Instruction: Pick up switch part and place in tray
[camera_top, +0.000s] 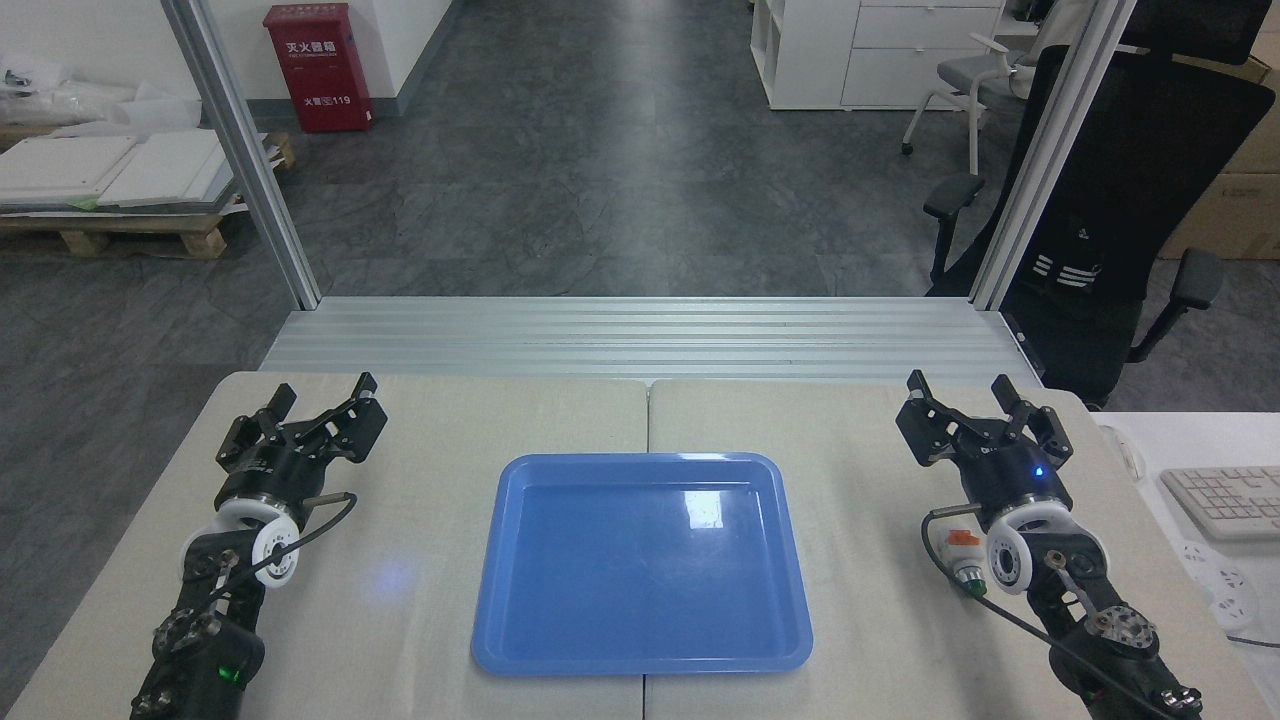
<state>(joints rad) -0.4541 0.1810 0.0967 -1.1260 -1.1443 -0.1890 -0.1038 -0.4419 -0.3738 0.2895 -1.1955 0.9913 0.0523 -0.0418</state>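
Held above table, both arms flank tray (640, 655); left gripper (322, 400), right gripper (960, 397) jaws spread, empty.

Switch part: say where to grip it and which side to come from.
Grip the switch part across its boxy white-grey body, probably from above with the right gripper, whose wrist partly hides it. It lies flat on the table, orange block pointing away, green button toward the robot, so the long sides look freest.

My bench (400, 620) is two pale tops butted along a centre seam. The blue tray (520, 620) lies straddling that seam. The switch part (962, 560) lies on the right top, well apart from the tray and partly hidden by my right arm.
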